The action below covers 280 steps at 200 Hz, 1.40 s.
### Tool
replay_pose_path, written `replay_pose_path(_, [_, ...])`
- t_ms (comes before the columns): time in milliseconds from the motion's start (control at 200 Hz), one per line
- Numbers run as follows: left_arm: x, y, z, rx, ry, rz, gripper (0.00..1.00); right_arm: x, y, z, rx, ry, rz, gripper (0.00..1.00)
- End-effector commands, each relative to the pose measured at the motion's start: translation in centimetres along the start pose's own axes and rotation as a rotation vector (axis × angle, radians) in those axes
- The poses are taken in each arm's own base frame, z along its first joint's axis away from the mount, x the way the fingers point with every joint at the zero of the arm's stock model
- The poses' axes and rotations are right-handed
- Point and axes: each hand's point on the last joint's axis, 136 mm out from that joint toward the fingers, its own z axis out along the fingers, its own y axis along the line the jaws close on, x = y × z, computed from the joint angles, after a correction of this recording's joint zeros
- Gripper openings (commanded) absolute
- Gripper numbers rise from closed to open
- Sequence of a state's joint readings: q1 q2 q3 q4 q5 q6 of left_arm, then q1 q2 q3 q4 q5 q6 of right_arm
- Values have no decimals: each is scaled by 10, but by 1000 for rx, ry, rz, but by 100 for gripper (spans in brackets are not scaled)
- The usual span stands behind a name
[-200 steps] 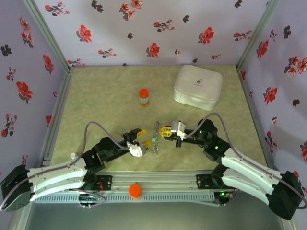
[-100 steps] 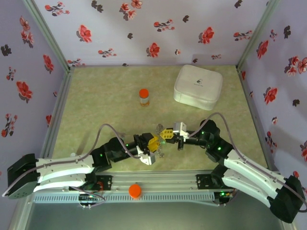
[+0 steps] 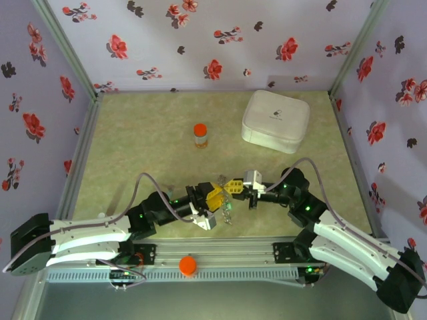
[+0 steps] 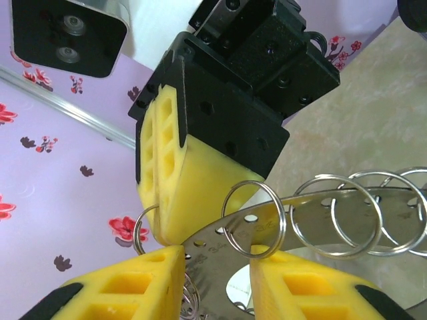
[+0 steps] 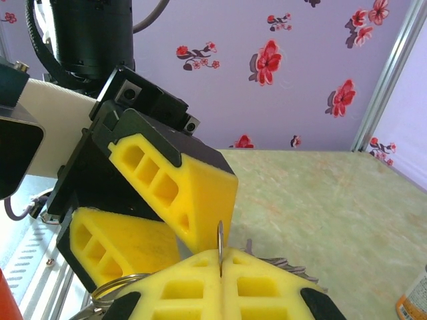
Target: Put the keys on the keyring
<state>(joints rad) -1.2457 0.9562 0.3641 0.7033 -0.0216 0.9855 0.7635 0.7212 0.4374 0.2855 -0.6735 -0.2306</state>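
The keyring (image 4: 313,223) is a flat steel plate with a round hole and rows of small holes, strung with several silver split rings (image 4: 253,210). It hangs above the table near the front (image 3: 225,204). My right gripper (image 5: 221,261) is shut on one of its split rings, and its yellow pads (image 4: 183,180) clamp the thin ring. My left gripper (image 4: 217,283) is open, its yellow fingers (image 4: 120,290) on either side of the plate just below one ring. From above, both grippers meet, left (image 3: 215,200) and right (image 3: 231,186). A key with a green head hangs at the keyring.
An orange-capped small bottle (image 3: 200,135) stands mid-table and a white square box (image 3: 275,121) sits at the back right. An orange knob (image 3: 187,265) sits on the front rail. Flowered walls close in three sides.
A second ago my left gripper was further left, apart from the keyring. It has reached right to the keyring beside the right gripper. Little has moved in the last half second.
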Motion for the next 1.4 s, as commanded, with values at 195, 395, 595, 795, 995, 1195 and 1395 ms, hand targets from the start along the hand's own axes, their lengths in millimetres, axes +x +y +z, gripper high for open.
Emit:
replay_pose_path(195, [-17,13,0,-34,-49,24,35,-25,-14,1,52,-55,-26,0])
replay_pose_path(395, [-15,8,0,-20,-28,63,35,-23,-19,5,58,-45,-18,0])
replay_pose_path(595, [-2,-5,3,26,39,119,33,-26,-18,7,47,-52,-7,0])
replay_pose_path(795, [6,-6,5,32,87,169,30,-21,-18,8,43,-39,7,0])
replay_pose_path(995, [2,-2,-1,39,103,218,28,-8,-20,7,65,26,21,0])
replay_pose_path(1195, [5,-9,-2,96,137,277,26,1,-23,11,67,73,69,0])
replay_pose_path(1395, [11,-19,-1,182,172,339,26,7,-22,16,57,98,95,0])
